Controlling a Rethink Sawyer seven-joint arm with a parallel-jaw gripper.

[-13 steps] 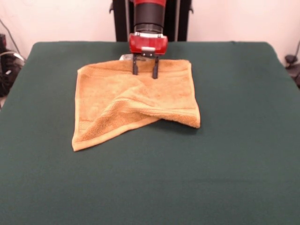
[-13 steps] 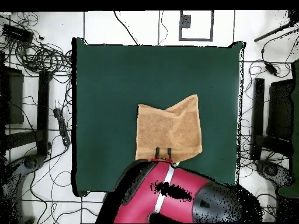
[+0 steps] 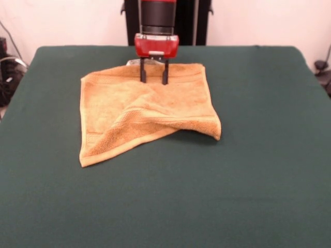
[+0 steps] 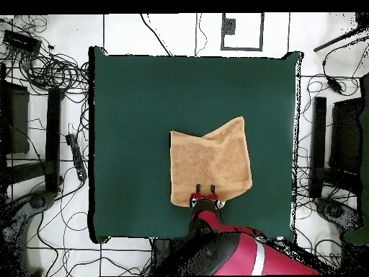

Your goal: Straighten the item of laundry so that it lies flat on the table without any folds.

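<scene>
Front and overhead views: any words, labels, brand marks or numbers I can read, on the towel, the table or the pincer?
None can be read in either view.
Towel: plain golden-orange terry, no tag showing.
Table: plain dark green cloth.
Pincer: its red housing shows a pale patch, too blurred to read.

Towel is lying on the worktop, toward the far side near the robot's base. Gripper is hanging over the towel's far edge. One near corner is lying folded back onto the towel.
</scene>
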